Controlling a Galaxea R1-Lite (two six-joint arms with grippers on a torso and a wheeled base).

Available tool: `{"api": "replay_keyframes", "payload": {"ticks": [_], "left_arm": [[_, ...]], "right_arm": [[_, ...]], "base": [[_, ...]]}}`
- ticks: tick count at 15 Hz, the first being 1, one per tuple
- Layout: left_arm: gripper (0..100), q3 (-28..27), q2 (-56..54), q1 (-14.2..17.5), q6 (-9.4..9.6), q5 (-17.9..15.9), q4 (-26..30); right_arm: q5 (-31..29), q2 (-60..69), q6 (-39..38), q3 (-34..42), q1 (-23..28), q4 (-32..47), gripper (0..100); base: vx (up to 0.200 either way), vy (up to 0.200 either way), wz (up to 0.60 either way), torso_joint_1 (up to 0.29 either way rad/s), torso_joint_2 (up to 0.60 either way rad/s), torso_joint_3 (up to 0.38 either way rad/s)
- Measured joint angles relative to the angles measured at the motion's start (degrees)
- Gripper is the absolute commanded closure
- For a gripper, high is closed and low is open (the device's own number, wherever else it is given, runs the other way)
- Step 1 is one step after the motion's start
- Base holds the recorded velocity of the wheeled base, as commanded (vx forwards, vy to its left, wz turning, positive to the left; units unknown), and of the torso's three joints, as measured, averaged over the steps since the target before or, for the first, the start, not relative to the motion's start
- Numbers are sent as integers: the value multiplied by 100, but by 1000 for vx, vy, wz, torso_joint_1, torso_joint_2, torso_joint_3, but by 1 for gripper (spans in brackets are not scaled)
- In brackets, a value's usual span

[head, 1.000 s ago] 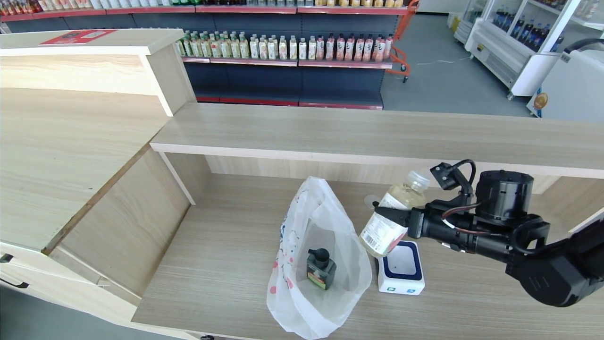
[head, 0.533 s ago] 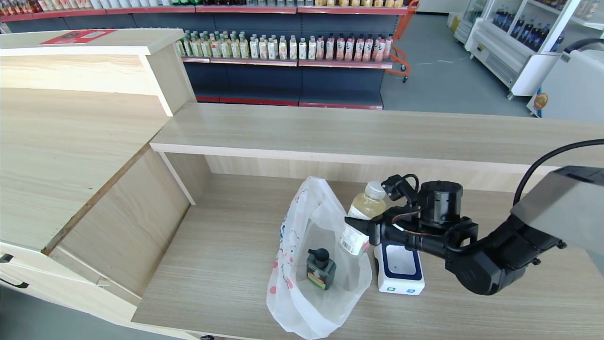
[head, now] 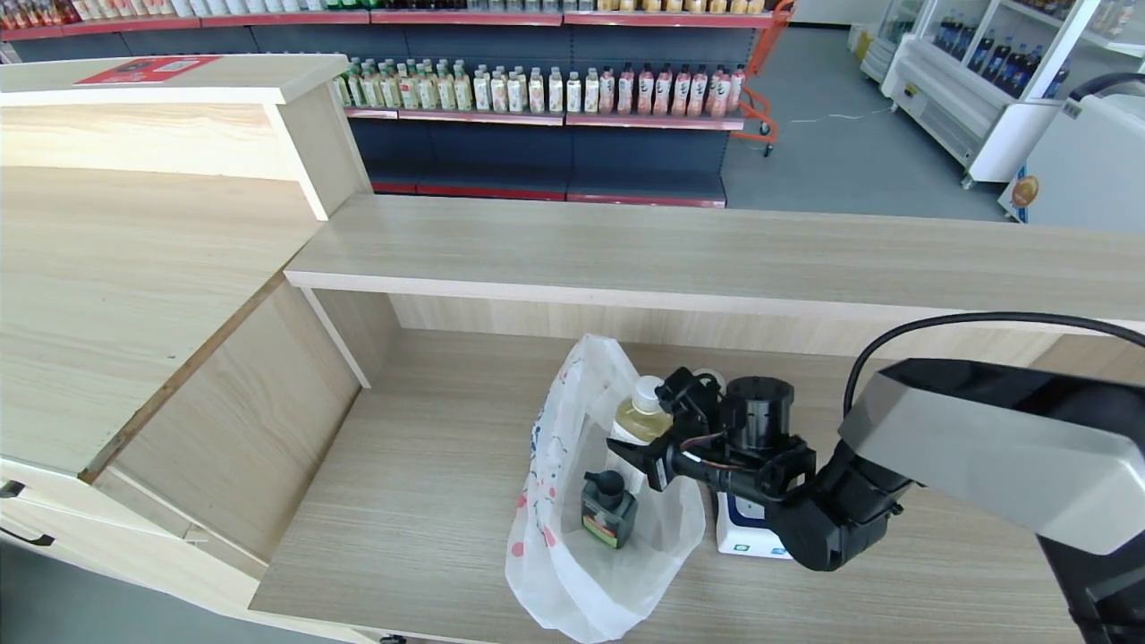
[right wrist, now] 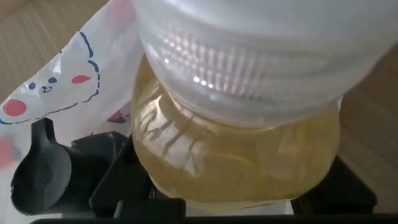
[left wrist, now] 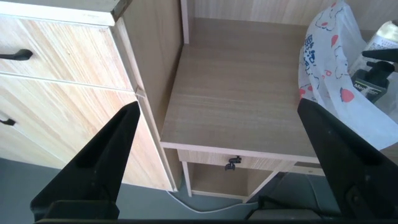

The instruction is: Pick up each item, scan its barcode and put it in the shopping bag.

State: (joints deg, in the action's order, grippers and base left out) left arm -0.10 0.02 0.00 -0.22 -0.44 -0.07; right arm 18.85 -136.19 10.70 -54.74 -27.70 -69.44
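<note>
A clear bottle of yellowish drink (head: 637, 419) with a white cap stands upright in the mouth of the white plastic shopping bag (head: 572, 555). My right gripper (head: 640, 458) is shut on its labelled body. In the right wrist view the bottle (right wrist: 236, 155) sits between the dark fingers (right wrist: 121, 190), over the bag's printed plastic (right wrist: 62, 81). A dark green pump bottle (head: 608, 512) stands inside the bag, just in front of the held bottle. The white and blue barcode scanner (head: 742, 537) lies right of the bag, partly hidden by my right arm. My left gripper (left wrist: 217, 112) hangs open, off the counter's left front corner.
The work is on a low wooden counter (head: 420, 501) under a raised ledge (head: 716, 250), with a side wall at the left. Drawers (left wrist: 56, 93) are below the left counter. Store shelves with drinks (head: 537, 89) stand behind.
My right arm has carried the bottle left and down, from above the scanner into the bag's mouth. The bottle has turned from tilted to upright.
</note>
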Motion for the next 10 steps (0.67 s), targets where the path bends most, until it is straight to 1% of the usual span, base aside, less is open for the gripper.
{"api": "replay_keyframes", "payload": {"ticks": [2, 3, 5, 6, 8, 10], "left_arm": [[0, 0, 0, 0, -2, 0, 0], [0, 0, 0, 0, -2, 0, 0], [0, 0, 0, 0, -2, 0, 0], [0, 0, 0, 0, -2, 0, -2], [0, 0, 0, 0, 0, 0, 0], [0, 0, 0, 0, 0, 0, 0]], "right_arm": [[-2, -247, 245, -66, -20, -227, 100], [1, -333, 380, -74, -13, -266, 0], [22, -405, 341, -88, 0, -378, 0], [23, -394, 158, -74, 0, -347, 0], [23, -223, -474, -35, 2, -284, 0], [22, 85, -1091, 63, 2, 16, 0]], "base": [[0, 0, 0, 0, 0, 0], [0, 0, 0, 0, 0, 0], [0, 0, 0, 0, 0, 0], [0, 0, 0, 0, 0, 0], [0, 0, 0, 0, 0, 0], [0, 0, 0, 0, 0, 0]]}}
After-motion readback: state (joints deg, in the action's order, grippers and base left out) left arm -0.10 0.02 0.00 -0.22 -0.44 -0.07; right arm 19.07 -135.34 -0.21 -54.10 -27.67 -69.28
